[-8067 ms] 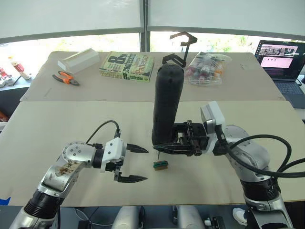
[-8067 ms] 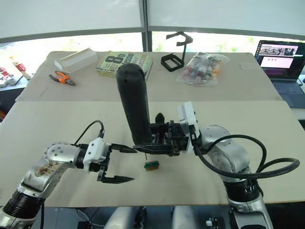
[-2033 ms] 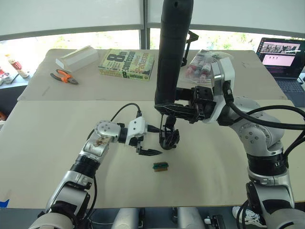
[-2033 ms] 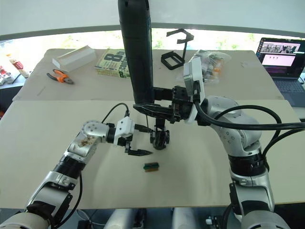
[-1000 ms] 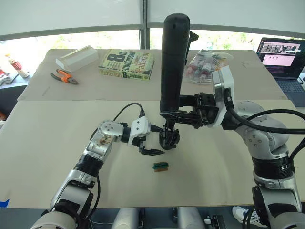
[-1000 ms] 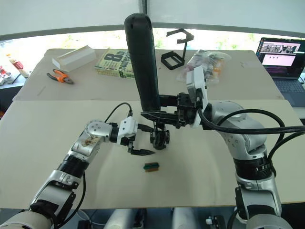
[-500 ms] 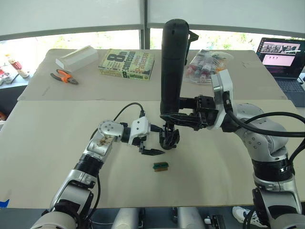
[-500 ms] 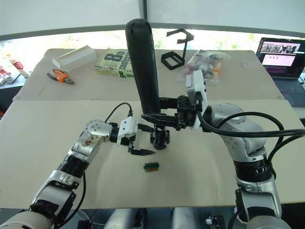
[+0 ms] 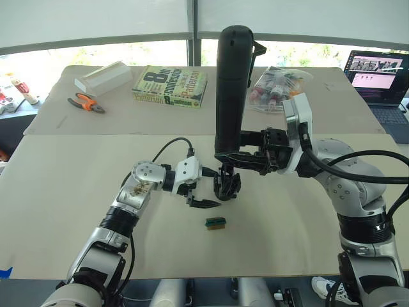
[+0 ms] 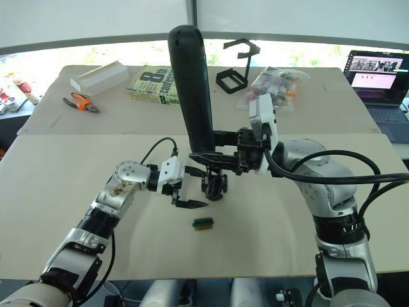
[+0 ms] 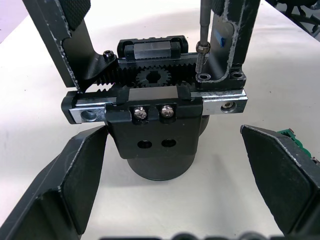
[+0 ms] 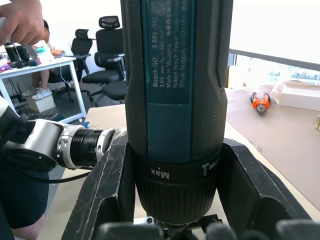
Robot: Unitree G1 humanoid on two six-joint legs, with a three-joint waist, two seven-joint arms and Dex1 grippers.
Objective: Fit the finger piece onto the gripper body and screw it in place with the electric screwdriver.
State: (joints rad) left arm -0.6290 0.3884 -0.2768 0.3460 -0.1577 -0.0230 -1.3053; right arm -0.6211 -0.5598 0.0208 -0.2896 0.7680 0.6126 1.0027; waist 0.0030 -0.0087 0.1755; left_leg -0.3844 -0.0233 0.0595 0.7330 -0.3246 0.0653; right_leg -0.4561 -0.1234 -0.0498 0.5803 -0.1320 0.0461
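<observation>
Black electric screwdriver [image 9: 230, 89] stands upright, clamped in the right claw [image 9: 233, 157], its bit on the gripper body [image 11: 155, 125] mid-counter [image 9: 64, 192]; the left claw [image 9: 208, 188] flanks it, spread apart.

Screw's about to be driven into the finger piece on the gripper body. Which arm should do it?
Right. The right gripper is shut on the electric screwdriver, held upright with its bit on a screw at the gripper body. The left gripper is open, its fingers on either side of the body's base.

Left claw [image 9: 208, 187] spread; right claw [image 9: 225, 156] clamped.
</observation>
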